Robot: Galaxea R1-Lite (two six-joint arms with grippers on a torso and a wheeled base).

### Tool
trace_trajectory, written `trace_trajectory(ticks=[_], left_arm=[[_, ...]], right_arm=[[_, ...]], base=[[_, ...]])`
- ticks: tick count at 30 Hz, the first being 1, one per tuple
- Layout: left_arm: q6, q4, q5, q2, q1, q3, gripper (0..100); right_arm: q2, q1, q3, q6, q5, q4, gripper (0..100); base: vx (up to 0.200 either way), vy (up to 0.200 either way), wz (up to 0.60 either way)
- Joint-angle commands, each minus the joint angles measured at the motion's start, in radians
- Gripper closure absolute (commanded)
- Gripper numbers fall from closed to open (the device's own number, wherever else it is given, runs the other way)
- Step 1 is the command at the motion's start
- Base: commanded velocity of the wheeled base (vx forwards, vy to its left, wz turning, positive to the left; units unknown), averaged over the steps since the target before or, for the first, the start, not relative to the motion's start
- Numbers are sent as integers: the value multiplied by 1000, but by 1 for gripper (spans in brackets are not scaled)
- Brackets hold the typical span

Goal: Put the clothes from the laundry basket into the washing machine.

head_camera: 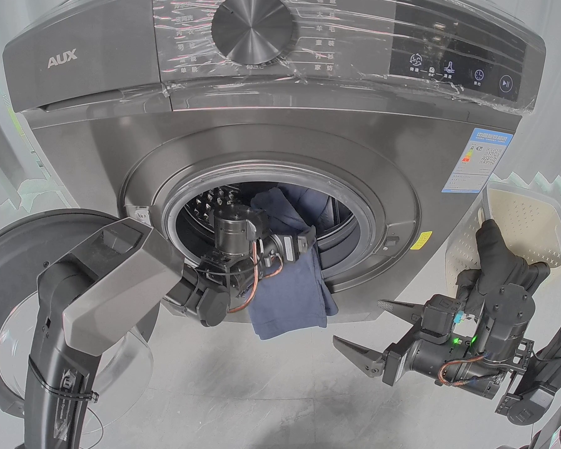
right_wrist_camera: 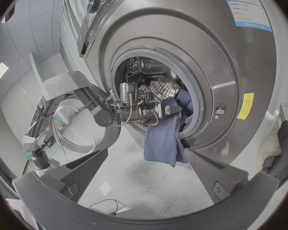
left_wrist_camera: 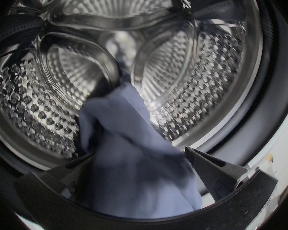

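At the mouth of the washing machine point(head_camera: 168, 138), the left gripper point(head_camera: 306, 239) was spread, with a blue garment point(head_camera: 293, 294) apparently draped between its fingers and hanging outside. Right of the machine, the right gripper point(head_camera: 355, 320) hung spread and empty.

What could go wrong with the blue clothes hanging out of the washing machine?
1. A large part of the blue garment hangs outside over the washing machine door rim. The left gripper is open around it, so it might slide onto the floor.
2. The dark garment droops over the laundry basket edge and could fall off too.
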Motion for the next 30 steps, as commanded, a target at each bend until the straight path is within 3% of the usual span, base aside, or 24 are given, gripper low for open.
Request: trace_trajectory(ticks=[1,4,17,18,30], left_arm=[[14,25,-60,-91,-44,146,0],[43,24,-63,-76,-51,154,0],[101,33,-60,30,-38,82,0],[103,33,-55,33,-35,71,100],[90,25,-40,13,1,-50,100]], right_arm=[[1,0,0,0,0,0,0],[1,0,0,0,0,0,0],[1,2,-3,0,2,0,0],[1,0,-3,0,2,0,0],[9,2,-5,0,3,0,0]], base=[[0,0,0],[0,0,0],[0,0,0],[0,0,0],[0,0,0]])
